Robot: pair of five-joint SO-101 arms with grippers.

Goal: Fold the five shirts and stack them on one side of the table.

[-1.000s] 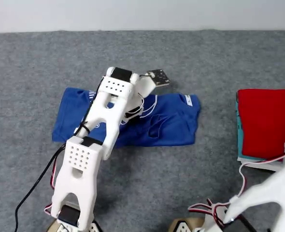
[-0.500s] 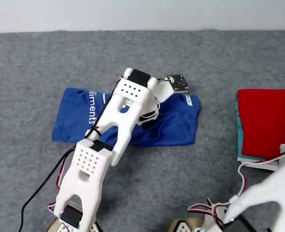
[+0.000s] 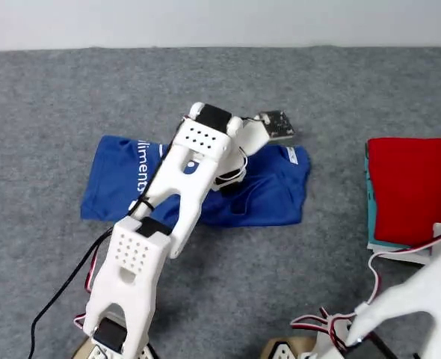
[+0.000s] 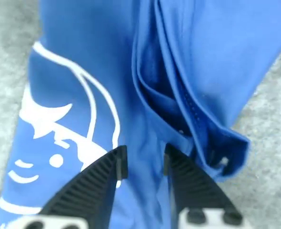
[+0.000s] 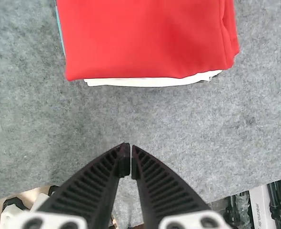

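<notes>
Item one, left of centre on the grey surface (image 3: 318,97): blue shirt (image 3: 123,183), partly folded, white print up, with creased layers toward its right end.

Item two: left pincer (image 4: 141,160), over that shirt's middle. We note its jaws a little apart, with blue cloth showing between the tips.

Item three: right pincer (image 5: 131,160), jaws closed tip to tip, holding nothing, above bare surface.

Item four, right edge: folded red shirt (image 3: 415,187) topping a stack, with a white shirt (image 5: 150,82) and a teal edge (image 3: 369,202) beneath.

- The tabletop (image 3: 370,97) is covered all over in a grey, felt-like fabric, evenly lit.
- A plain pale wall (image 3: 220,22) runs along its far edge.
</notes>
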